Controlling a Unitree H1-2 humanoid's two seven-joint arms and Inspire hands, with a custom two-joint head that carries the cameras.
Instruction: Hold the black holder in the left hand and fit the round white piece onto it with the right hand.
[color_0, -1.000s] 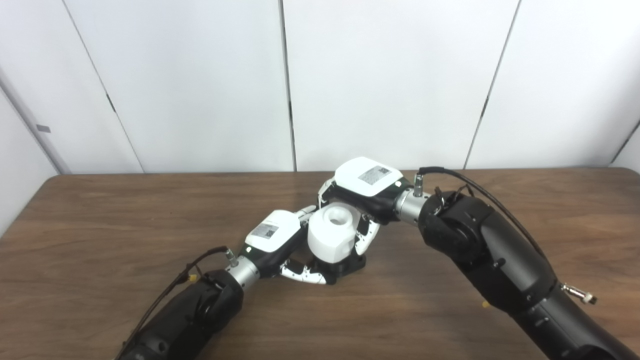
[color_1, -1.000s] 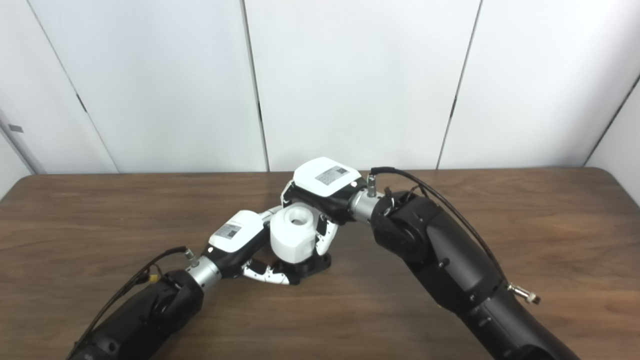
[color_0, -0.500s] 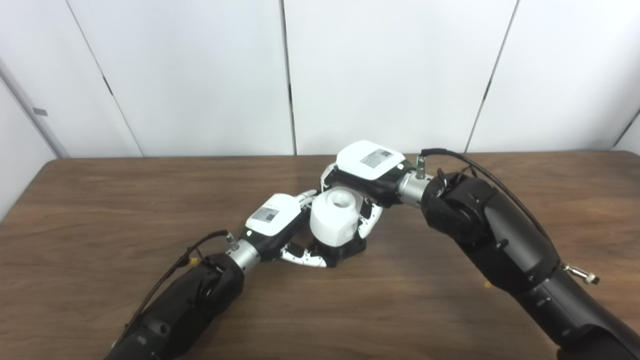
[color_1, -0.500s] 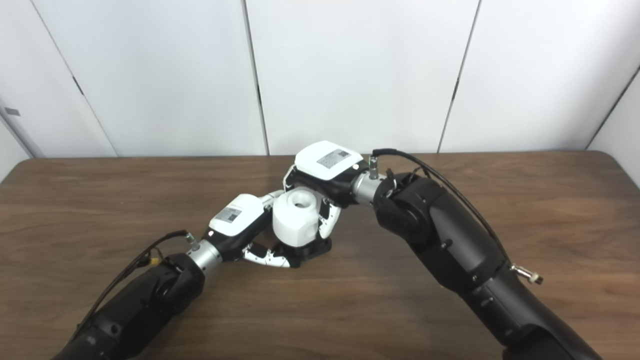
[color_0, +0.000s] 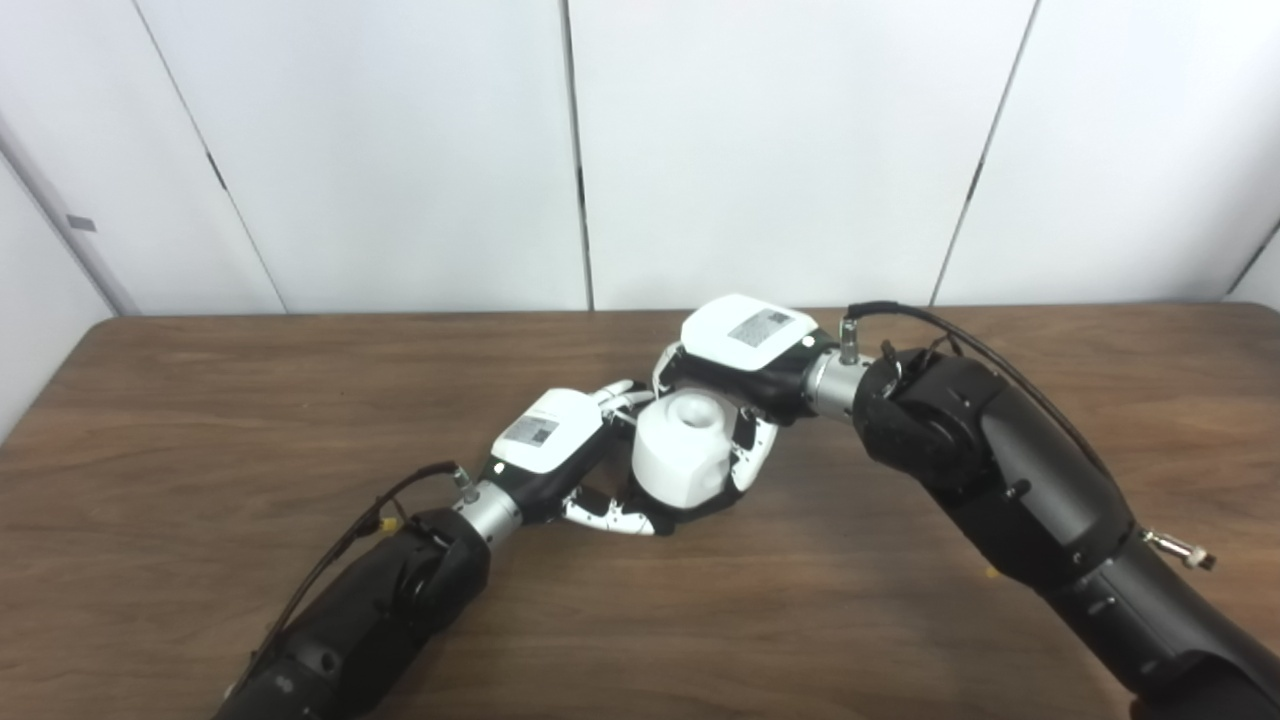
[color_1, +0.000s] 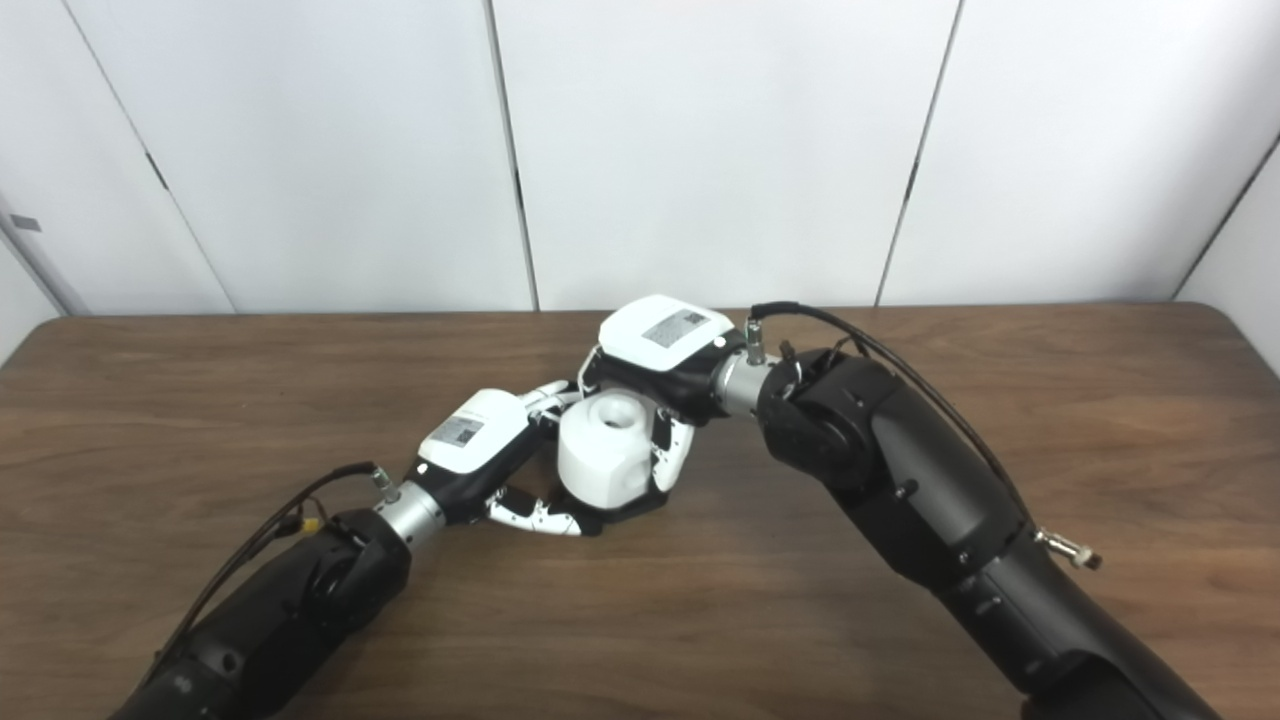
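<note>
Left hand (color_0: 560, 455) curled on low black plastic holder (color_0: 700, 512), resting on brown wood worktop (color_0: 200, 420). Right hand (color_0: 745, 355) wraps round white plastic piece (color_0: 682, 455) atop holder; appears nearly seated, final press and release remaining.

Dark brown wood-grain table (color_0: 200, 420), rounded corners, backed up against white wall panels. Black holder (color_0: 700, 508) sitting right on it, mostly hidden, only a thin dark edge peeking out just under the left hand's fingers (color_0: 610, 517) and between them and the right hand's fingers (color_0: 752, 468). White piece (color_0: 686, 455) stacked on top of the holder, so not on the wood itself. Bare wood on every side of the fingers.
</note>
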